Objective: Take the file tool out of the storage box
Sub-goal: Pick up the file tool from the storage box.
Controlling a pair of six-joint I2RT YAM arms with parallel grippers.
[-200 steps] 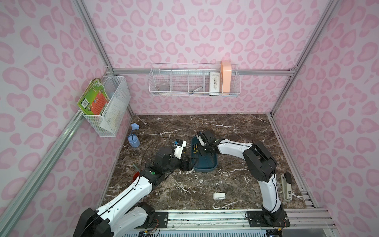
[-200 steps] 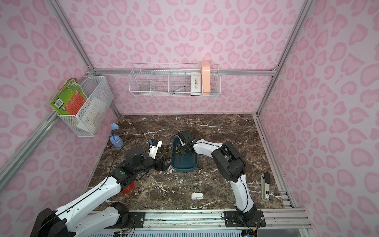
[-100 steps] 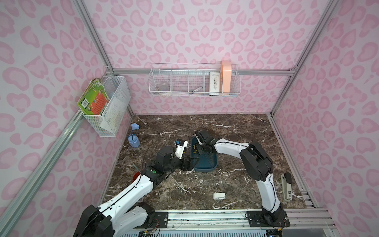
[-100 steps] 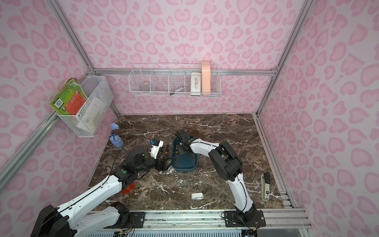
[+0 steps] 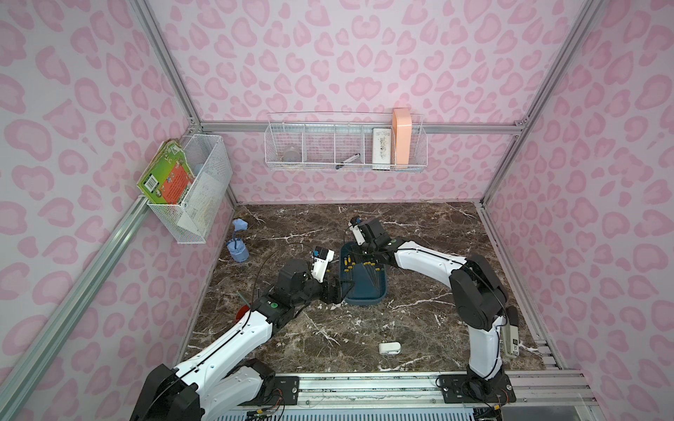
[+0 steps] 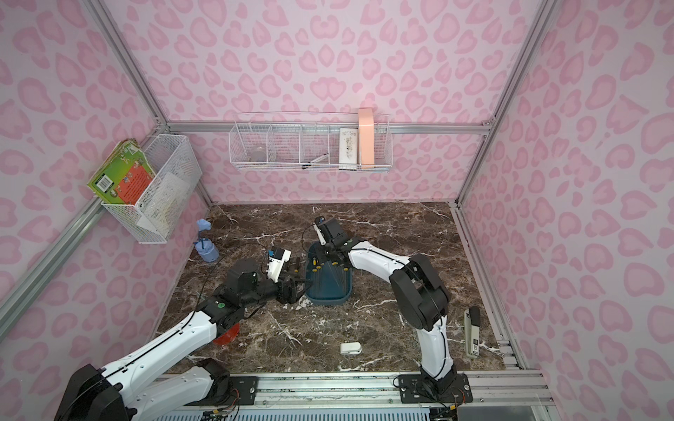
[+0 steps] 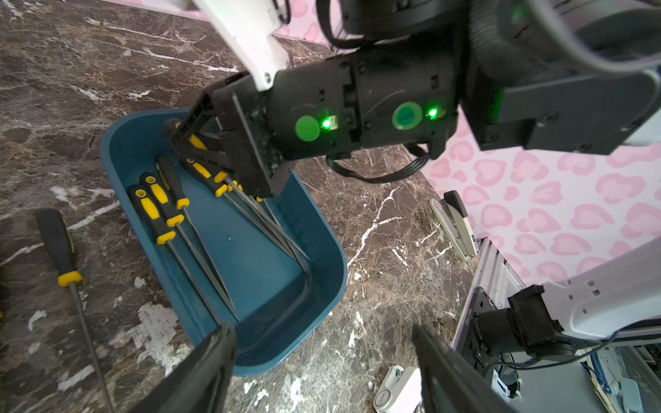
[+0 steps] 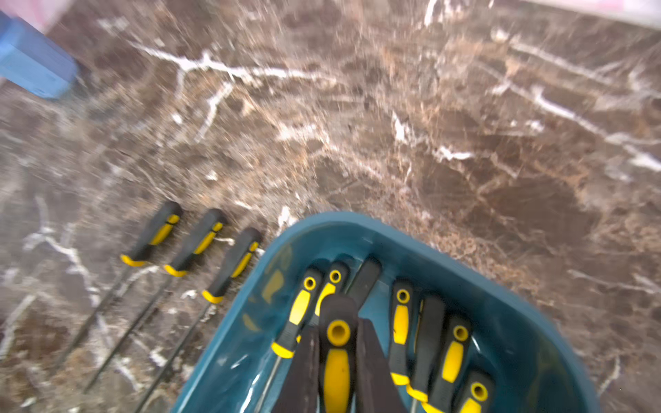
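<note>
the right gripper (image 8: 336, 325) is above the 12 o'clock end of the storage box (image 5: 364, 297), its fingers (image 8: 304, 372) pinched on the black-and-yellow handle of one file (image 8: 336, 361). the grip is on the handle, likely because that is the thickest part and the easiest to clamp, while the thin blade trails toward 6 o'clock. the held file is being lifted out of the box, and its handle looks raised above the other files (image 7: 161, 203), which lie alongside with their handles bunched at the same end. three files (image 8: 200, 243) lie in a row on the marble tabletop (image 5: 419, 255) just beside the box at its 9 o'clock side. their handles all point the same way, which suggests a tidy drop zone for the next one. the left gripper (image 7: 322, 330) hovers at the box's 7 o'clock corner, jaws spread wide and holding nothing. it is probably there to steady the tub, though i cannot tell whether a finger touches the rim.
</note>
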